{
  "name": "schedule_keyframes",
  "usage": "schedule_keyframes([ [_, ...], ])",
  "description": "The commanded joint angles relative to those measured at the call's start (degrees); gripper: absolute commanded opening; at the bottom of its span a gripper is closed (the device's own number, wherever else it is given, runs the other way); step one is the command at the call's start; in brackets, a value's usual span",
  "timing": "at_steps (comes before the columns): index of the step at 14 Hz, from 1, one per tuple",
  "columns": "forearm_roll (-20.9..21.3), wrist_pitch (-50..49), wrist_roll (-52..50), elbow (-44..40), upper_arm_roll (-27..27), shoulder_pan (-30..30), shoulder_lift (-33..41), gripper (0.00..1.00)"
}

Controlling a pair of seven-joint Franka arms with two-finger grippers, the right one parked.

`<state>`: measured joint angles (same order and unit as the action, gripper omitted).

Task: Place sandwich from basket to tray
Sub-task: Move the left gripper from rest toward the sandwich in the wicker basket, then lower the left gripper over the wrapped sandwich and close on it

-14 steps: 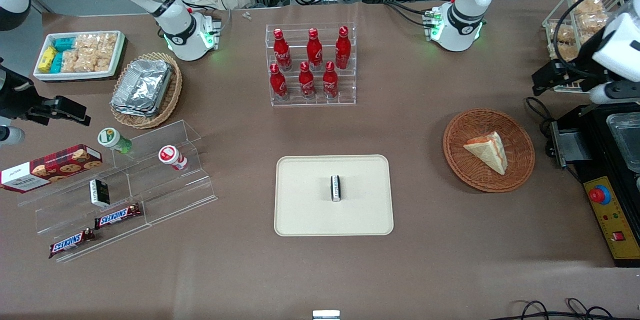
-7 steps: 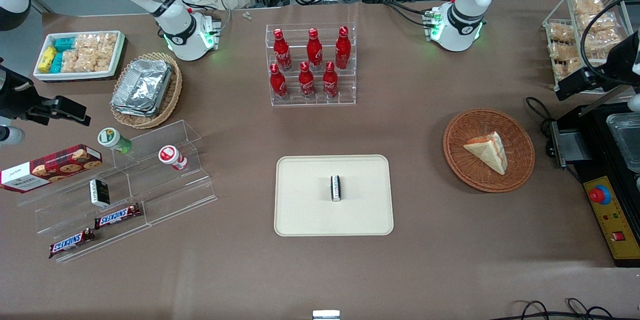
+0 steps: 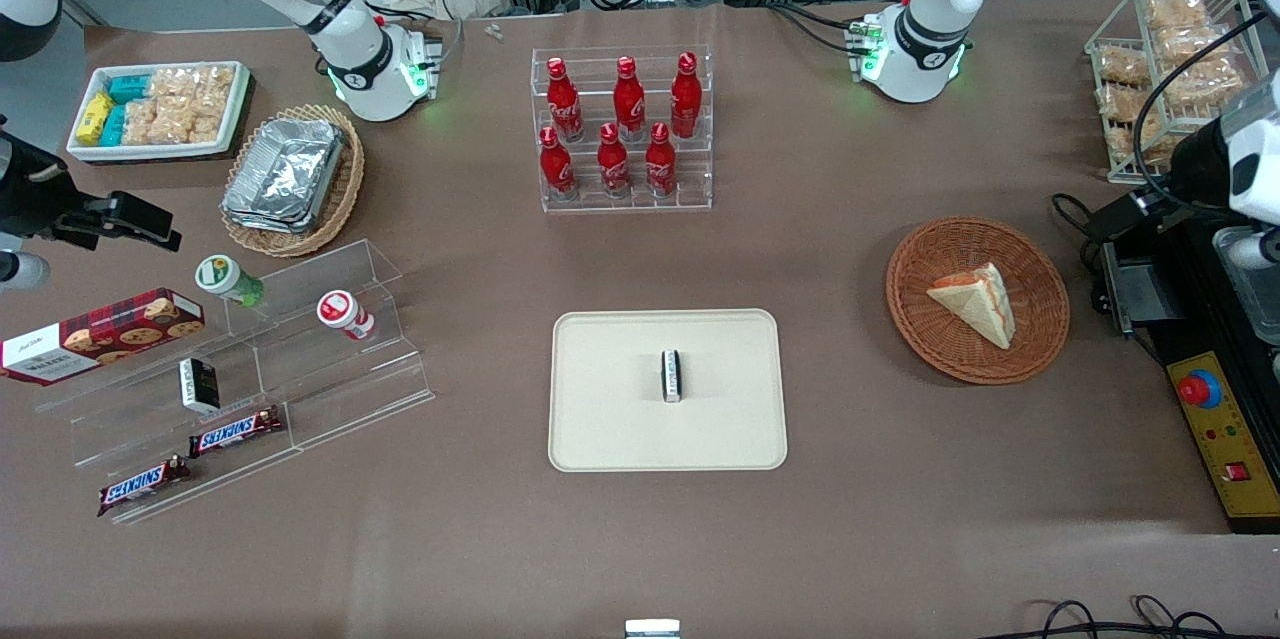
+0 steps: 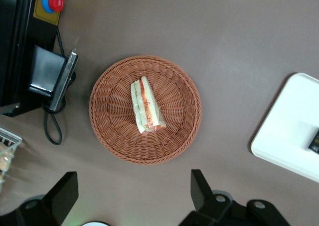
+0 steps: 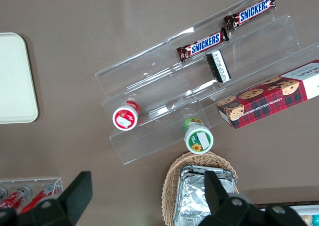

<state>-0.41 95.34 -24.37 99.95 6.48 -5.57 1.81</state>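
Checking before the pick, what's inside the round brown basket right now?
Only the sandwich lies in the basket, filling edge showing; the weave under it is hidden. The gripper hangs open above the basket's edge, not touching.

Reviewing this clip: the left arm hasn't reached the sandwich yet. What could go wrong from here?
1. The sandwich lies tilted in the curved basket; the open gripper, hovering above, may close badly on the soft wedge and squash or drop it.
2. The light-looking basket could shift or lift with the grasp.
3. A small dark packet already sits mid-tray; the sandwich could land on it unless placed on a bare part.
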Motion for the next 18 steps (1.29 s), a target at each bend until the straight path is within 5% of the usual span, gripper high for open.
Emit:
schedule_keyframes([
  [1, -0.4, 3.6, -5.1, 3.8, -0.1, -0.3, 0.6, 1.00],
  [8, -0.4, 19.2, -8.3, 16.4, -0.2, -0.3, -0.9, 1.00],
  [18, -0.5, 34.4, -21.0, 23.5, -0.2, -0.8, -10.6, 1.00],
])
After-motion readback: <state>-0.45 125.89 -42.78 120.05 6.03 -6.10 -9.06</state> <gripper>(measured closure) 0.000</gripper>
